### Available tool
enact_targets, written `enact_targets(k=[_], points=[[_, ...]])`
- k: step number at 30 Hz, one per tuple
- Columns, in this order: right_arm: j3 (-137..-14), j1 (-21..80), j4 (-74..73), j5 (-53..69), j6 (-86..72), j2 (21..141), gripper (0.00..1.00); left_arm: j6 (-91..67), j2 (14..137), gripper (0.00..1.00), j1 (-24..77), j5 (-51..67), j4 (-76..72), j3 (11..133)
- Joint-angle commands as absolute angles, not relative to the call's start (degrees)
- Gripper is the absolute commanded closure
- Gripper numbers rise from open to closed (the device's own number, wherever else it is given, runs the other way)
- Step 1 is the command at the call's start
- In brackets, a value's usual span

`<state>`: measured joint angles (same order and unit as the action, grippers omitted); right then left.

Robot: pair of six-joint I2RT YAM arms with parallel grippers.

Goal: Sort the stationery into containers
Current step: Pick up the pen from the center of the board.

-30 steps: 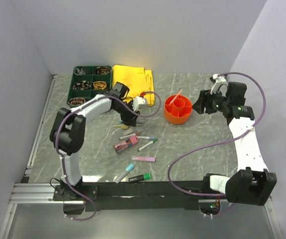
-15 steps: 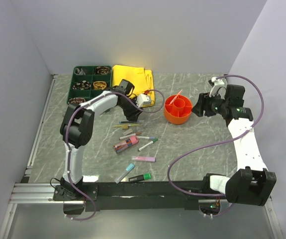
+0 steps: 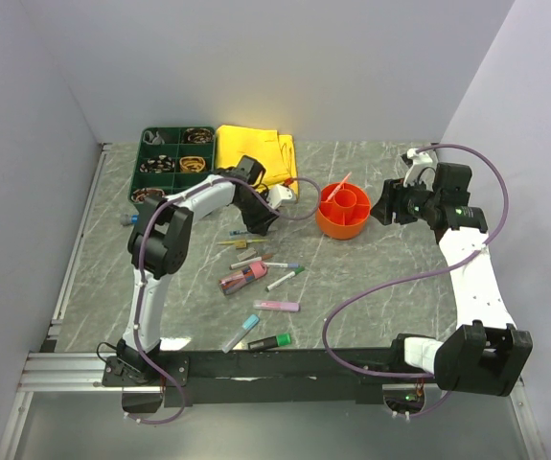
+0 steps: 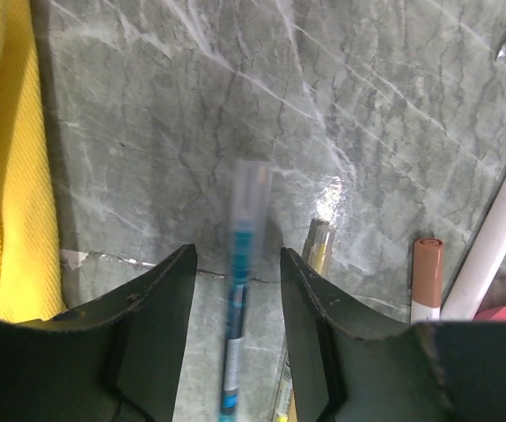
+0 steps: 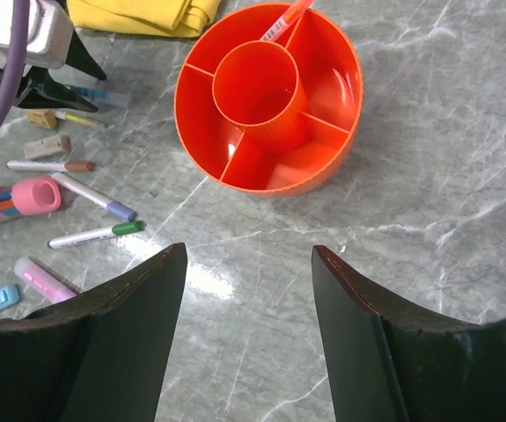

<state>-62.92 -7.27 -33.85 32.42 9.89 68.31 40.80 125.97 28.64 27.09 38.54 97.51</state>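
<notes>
Left gripper (image 4: 237, 253) low over the desk (image 4: 367, 105) on a far-stretched arm, wrist tipped down, jaws apart, with a blurred blue pen (image 4: 238, 299) lying between them and the yellow cloth (image 4: 6, 158) to its left. Right gripper (image 5: 248, 251) high on a folded arm, spread wide, angled down at the orange pot (image 5: 275, 183) just ahead, one pen (image 5: 275, 26) leaning in its far compartment.

Overhead, downward wrist views; orange pot (image 3: 340, 228) common to overhead and right wrist views only
</notes>
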Motion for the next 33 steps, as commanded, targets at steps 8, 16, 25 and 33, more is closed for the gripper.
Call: enact_targets(k=[8,16,25,33], points=[[-63.54,-6.94,-32.52,31.46,10.37,67.76,0.33,42.89,129.90,0.62,29.27,27.77,44.38,100.37],[-64.69,-6.94,-32.61,30.85,10.28,68.20,0.34,44.03,129.82,0.97,29.27,30.49,50.17,106.34],[-64.16,-6.94,-31.64,30.41,9.76,68.29,0.34,45.56,120.95,0.99,28.65,50.96,49.70,121.11],[-64.25,-6.94,-31.73,29.71,10.02,68.03,0.34,-0.22,119.25,0.99,28.74,60.21,-21.05,104.31]])
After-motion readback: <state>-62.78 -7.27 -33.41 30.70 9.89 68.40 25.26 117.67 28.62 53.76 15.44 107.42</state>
